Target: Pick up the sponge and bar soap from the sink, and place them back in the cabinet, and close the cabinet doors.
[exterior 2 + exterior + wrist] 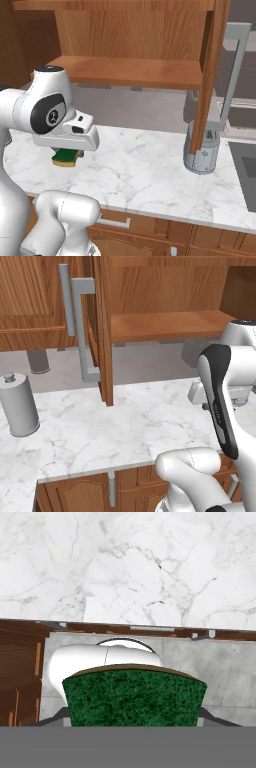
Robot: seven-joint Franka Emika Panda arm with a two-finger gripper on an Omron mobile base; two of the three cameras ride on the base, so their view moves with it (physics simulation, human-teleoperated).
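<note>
A grey cylindrical canister (19, 404) stands at the left of the white marble counter (115, 426) in the left base view, well apart from the open cabinet door (102, 331), whose long grey bar handle (80, 326) faces the camera. Behind the door, the cabinet (165, 286) shows its plain wooden shelf (167, 325).

In the right base view the gripper (66, 156) hangs low over the left part of the counter, below the shelf's front edge, closed on the sponge (65, 157); the pad's green top and yellow layer peek from under the white hand. Farther right, the other open cabinet door (207, 75) stands edge-on, with a grey metal appliance (202, 150) just behind its lower end. A dark corner of the sink (245, 170) cuts into the counter at the far right.

The hand view looks straight down past the sponge's dark green face (135, 697), which is held between the fingers, their tips showing at both sides of it, over the counter edge and lower wood fronts (20, 677).
</note>
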